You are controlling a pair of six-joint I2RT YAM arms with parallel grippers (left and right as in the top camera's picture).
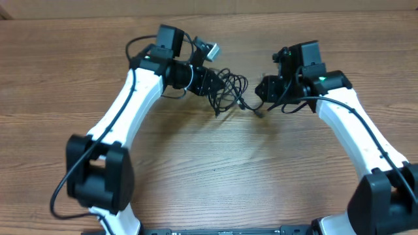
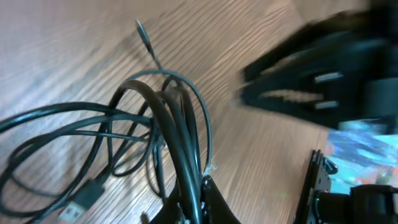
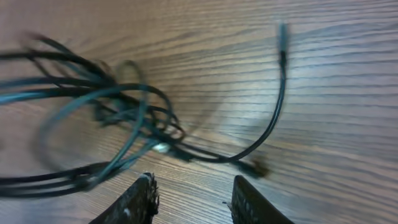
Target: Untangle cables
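So, the cables (image 1: 230, 88) are a messy knot at about 12 o'clock over the desk (image 1: 209, 176), fairly near the far edge and held up above the wood. The left end effector (image 2: 196, 208) sits at 9 o'clock of the knot, clamped on a bunch of strands, with loops arching out from it. The right end effector (image 3: 194, 186) is at 3 o'clock, fingers apart with nothing between them, just short of the knot. One loose strand trails its way and ends in a plug (image 3: 283, 31) hanging in the air. Most of the room is toward 6 o'clock: bare wood between the left arm (image 1: 130, 104) and right arm (image 1: 356, 124).
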